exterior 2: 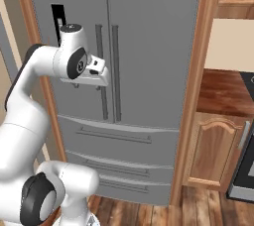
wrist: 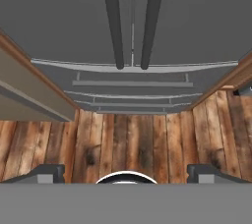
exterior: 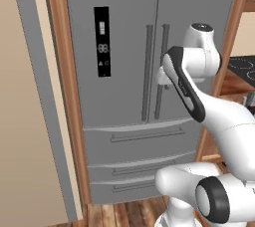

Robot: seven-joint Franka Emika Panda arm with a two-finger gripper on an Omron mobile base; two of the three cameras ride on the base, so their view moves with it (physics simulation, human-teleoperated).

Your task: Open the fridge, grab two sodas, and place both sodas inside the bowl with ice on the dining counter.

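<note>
The grey fridge point(exterior: 119, 47) stands straight ahead with both French doors closed. Its two vertical bar handles point(exterior: 148, 71) meet at the centre seam, and the black display panel point(exterior: 102, 42) is on the left door. Drawers point(exterior: 144, 134) sit below. My hand point(exterior 2: 96, 71) hovers centred in front of the two handles point(exterior 2: 101, 86) at mid-door height, well back from them. In the hand view my gripper point(wrist: 126, 174) is open and empty, tilted down over the handles point(wrist: 113, 16) and the floor. The sodas, the bowl with ice and the dining counter are out of view.
A wooden frame point(exterior 2: 196, 86) borders the fridge on both sides. To the right stand a panelled-door cabinet point(exterior 2: 216, 150), a reddish counter point(exterior 2: 223, 91) and a dark stove edge point(exterior 2: 245, 170). A beige wall point(exterior: 25, 121) lies to the left. Plank flooring point(wrist: 128, 139) runs below.
</note>
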